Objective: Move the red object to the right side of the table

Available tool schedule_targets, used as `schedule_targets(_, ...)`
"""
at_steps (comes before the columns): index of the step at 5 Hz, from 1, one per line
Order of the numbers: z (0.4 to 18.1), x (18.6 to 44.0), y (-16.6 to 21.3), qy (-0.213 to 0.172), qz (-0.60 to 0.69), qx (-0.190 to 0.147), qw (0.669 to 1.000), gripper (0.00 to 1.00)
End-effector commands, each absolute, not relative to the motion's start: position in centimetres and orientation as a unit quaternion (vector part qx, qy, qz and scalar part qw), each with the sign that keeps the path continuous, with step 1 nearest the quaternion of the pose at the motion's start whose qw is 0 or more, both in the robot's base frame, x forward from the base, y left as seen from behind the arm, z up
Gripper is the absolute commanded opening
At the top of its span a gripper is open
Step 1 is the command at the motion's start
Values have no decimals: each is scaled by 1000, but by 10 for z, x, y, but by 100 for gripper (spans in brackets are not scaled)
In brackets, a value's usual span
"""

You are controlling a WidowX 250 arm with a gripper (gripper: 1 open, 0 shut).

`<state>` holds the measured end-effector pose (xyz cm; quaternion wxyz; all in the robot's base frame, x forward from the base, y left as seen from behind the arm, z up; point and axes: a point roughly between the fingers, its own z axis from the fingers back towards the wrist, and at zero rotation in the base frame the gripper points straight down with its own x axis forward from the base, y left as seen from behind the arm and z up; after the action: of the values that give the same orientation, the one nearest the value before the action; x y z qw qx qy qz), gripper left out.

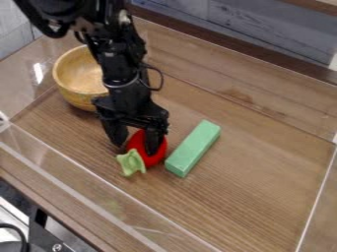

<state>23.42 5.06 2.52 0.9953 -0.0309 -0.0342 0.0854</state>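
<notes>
I am looking down at the table, where the strawberry is lying near the middle, its leafy end pointing toward the near left. My gripper is standing directly over it, pointing down, with one finger sitting on either side of the fruit. Just to the right of the strawberry the block is lying at a slant, its far end leaning to the right; the two are sitting close together, and I cannot tell whether they are touching. Behind and to the left, the bowl is resting on the tabletop near the far left corner, with my arm rising in front of its right edge
</notes>
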Motion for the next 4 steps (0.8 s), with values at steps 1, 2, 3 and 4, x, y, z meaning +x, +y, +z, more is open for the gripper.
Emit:
schedule_targets(1, 21, 237, 55, -39, 86, -21, 995, 100)
schedule_targets(2, 20, 238, 58, -39, 87, -20, 995, 0)
schedule_targets(3, 21, 237, 63, -35, 86, -19, 995, 0)
schedule_targets(4, 20, 235, 69, -29, 85, -18, 996, 0)
